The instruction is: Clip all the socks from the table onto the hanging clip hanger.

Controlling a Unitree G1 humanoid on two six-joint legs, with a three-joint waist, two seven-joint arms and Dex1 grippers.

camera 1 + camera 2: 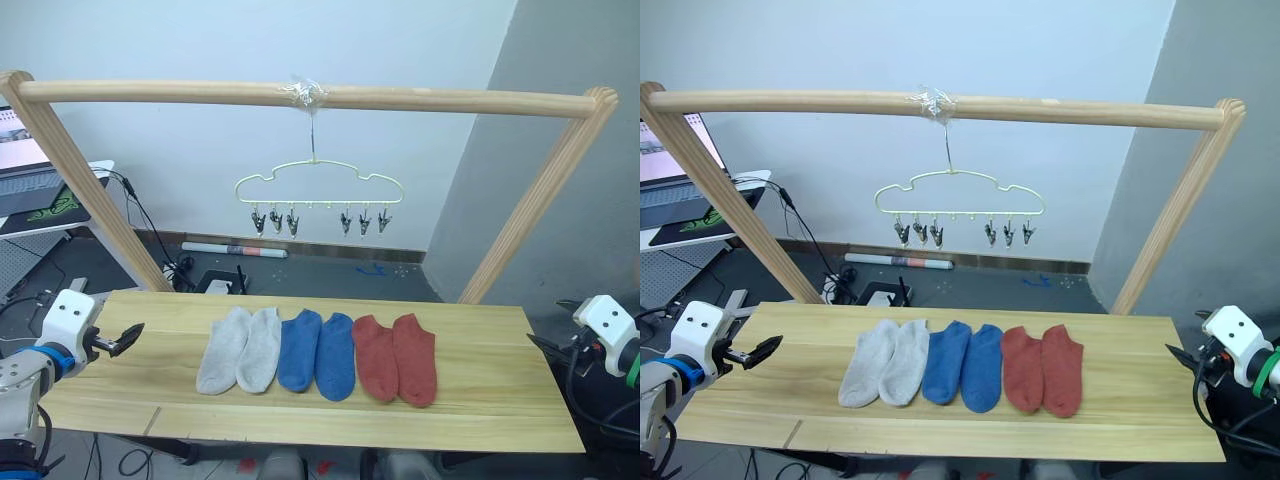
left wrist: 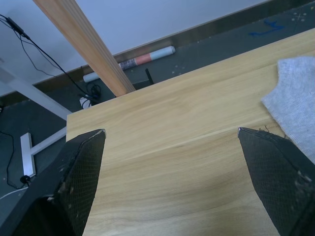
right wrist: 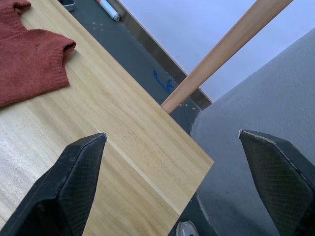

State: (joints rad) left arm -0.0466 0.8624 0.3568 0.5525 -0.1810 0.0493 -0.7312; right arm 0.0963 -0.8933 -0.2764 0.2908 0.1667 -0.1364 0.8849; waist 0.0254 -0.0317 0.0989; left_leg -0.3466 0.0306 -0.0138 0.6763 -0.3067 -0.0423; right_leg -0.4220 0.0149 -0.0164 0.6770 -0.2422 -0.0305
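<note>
**Six socks lying in a row as both end effectors are waiting at the tabletop's ends**

A round wooden pole frame (image 1: pixel 310 96) is spanning the scene, its slanted legs standing behind the far corners of a wide tabletop (image 1: pixel 480 400) of light wooden planks. From the middle of the top pole, the clip hanger (image 1: pixel 318 185) is hanging by its hook, a thin pale yellow-green wire with a wavy top; six small dark clips are dangling below it in two groups of three, none of them gripping anything.

On the tabletop, directly below the hanger, the socks are lying flat side by side, toes pointing toward the robot. The two light grey socks (image 1: pixel 240 348) are sitting at the robot's left, the two blue socks (image 1: pixel 317 353) in the middle and the two rust red socks (image 1: pixel 395 357) at the right. Each pair is touching or slightly overlapping, and neighbouring pairs are lying just beside one another.

The left end effector (image 2: pixel 170 182) is hovering over the tabletop's left end, well apart from the grey socks, its two black fingers (image 2: pixel 81 177) spread wide with nothing between them. The right end effector (image 3: pixel 172 184) is hovering at the tabletop's right end, near the corner, likewise spread wide and empty, with the red socks well off to its side.

Behind the frame, a laptop (image 1: pixel 25 165) is sitting on a white side table at the left, and cables are trailing across the dark floor.
</note>
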